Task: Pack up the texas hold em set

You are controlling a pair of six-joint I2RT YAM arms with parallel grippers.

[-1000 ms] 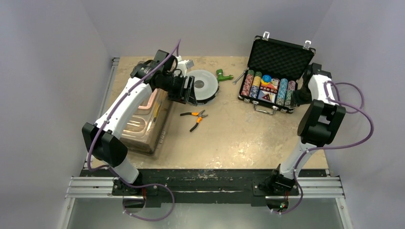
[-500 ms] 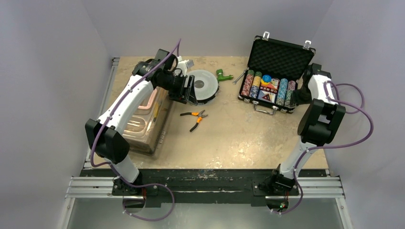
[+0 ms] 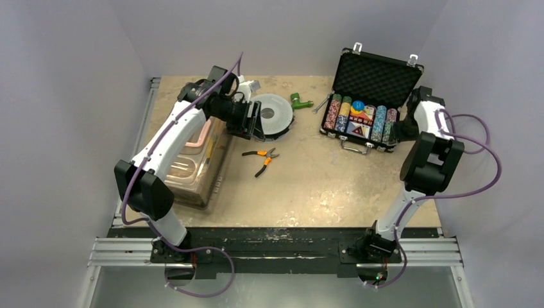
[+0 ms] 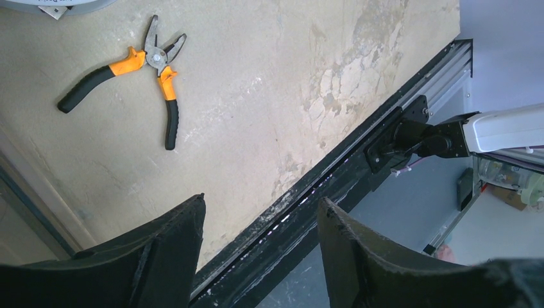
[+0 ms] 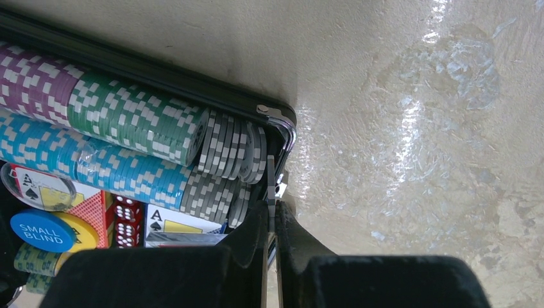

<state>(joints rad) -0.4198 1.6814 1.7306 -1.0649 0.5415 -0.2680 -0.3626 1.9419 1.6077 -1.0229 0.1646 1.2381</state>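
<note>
Jaws of the left gripper (image 4: pixel 262 204) stand spread with nothing between them; through their gap the wrist view shows only the beige counter (image 4: pixel 269 96) and the black rail at its near edge; this gripper (image 3: pixel 252 123) hangs above the counter between the large clear plastic bin (image 3: pixel 192 163) on the left and the round grey disc spool (image 3: pixel 274 114), which lies flat at the back; orange-and-black-handled pliers (image 4: pixel 154 59) lie partly open on the counter, just in front of the spool and apart from the gripper; a small green fitting (image 3: pixel 298 100) rests behind the spool, towards the right; jaws of the right gripper (image 5: pixel 272 204) are closed on a thin grey chip, with their tips at the right-hand front corner of the black rectangular briefcase (image 3: pixel 374 78); whether they touch its metal-edged rim cannot be told; the briefcase sits open at the back right of the counter, its foam-lined lid upright and its handle towards the arms; multicoloured chip rows (image 5: pixel 135 119) lie in its base, purple, green, light blue and grey in the wrist view; between the rows sit a card deck (image 5: pixel 168 224) showing an ace of spades, red dice (image 5: pixel 128 219) and a blue round button (image 5: pixel 40 230) marked SMALL BLIND; the right arm reaches along the briefcase's right end.
</note>
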